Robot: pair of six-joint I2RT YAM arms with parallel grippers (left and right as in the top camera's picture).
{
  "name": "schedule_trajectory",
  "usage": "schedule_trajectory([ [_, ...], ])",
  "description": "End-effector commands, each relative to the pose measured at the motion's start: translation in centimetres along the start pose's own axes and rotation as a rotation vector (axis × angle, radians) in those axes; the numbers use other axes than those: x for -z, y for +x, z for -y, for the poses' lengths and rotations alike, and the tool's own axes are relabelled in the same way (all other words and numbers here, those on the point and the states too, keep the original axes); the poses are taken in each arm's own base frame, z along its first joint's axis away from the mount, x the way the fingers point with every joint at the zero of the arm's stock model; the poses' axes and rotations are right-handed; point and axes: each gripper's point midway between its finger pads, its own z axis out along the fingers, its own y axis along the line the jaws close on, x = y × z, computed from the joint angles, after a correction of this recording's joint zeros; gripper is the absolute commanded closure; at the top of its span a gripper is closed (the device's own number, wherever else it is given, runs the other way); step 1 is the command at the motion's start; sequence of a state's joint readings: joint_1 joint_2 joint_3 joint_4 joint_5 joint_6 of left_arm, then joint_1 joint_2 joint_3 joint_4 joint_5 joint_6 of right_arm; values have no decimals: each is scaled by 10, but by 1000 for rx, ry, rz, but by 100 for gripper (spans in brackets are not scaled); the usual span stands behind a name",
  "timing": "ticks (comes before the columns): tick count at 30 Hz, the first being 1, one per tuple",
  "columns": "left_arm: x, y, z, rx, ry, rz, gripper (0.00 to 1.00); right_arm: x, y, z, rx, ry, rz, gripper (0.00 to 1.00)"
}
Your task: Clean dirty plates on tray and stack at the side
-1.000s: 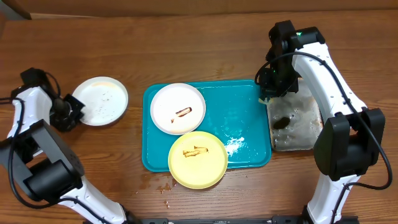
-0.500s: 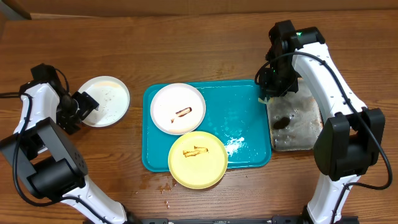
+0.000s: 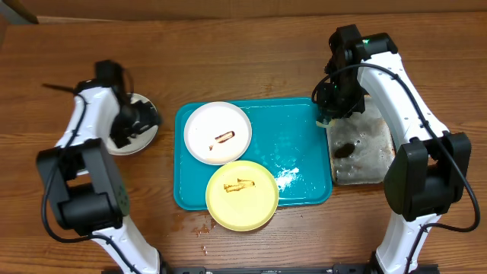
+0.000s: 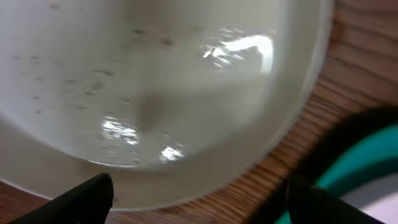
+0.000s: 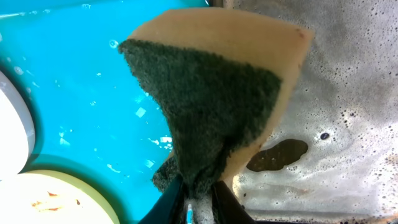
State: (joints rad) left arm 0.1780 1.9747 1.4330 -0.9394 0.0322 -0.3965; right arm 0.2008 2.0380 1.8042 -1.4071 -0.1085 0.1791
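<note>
My left pincer (image 3: 135, 122) is spread wide and holds nothing. Its tips sit low over the near rim of the side plate (image 4: 155, 93), which lies flat on the tabletop (image 3: 228, 61) directly beneath it, just outside the tray (image 3: 297, 144). I judge this plate is placed, so I should rise straight up and not brush its rim and slide it.

My right pincer (image 5: 189, 205) is clamped on the sponge (image 5: 211, 99), which hangs over the seam between the teal tray and the grey tray (image 3: 373, 152) of foamy water. Well to its side, on the teal tray, lie the smeared white plate (image 3: 218, 132) and the yellow-green plate (image 3: 242, 195). I'd bring the green scouring face down flat on a brown smear and press lightly. My left pincer should steady that plate's rim so it cannot skate on the wet tray.
</note>
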Motion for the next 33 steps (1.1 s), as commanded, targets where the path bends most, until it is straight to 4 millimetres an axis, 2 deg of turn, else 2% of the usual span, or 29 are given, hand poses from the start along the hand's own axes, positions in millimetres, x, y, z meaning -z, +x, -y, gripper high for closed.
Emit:
schedule_trajectory([
  [1, 29, 3, 28, -85, 18, 76, 11, -1, 1, -1, 5, -8, -5, 82],
  [3, 37, 10, 42, -130, 20, 96, 11, -1, 1, -1, 7, -7, -5, 74],
  [5, 47, 19, 58, -178, 29, 117, 11, -1, 1, 0, 16, -3, -4, 74],
  [6, 51, 23, 65, -198, 37, 125, 12, -1, 0, 0, 16, 0, -3, 81],
  [7, 58, 29, 74, -226, 47, 135, 13, -1, 0, 1, 16, 1, -3, 93],
  [8, 61, 34, 80, -244, 54, 140, 13, -1, 0, 1, 15, 3, -2, 96],
  [14, 71, 61, 108, -342, 73, 139, 12, -1, 0, 1, 15, 2, 0, 96],
  [20, 70, 73, 119, -381, 77, 131, 16, -2, -3, 4, -9, 15, 11, 96],
  [25, 70, 77, 121, -390, 74, 123, 16, -4, -10, 22, -74, 28, 18, 96],
  [33, 70, 82, 120, -399, 66, 108, 16, -19, -4, 61, -193, 29, -77, 96],
])
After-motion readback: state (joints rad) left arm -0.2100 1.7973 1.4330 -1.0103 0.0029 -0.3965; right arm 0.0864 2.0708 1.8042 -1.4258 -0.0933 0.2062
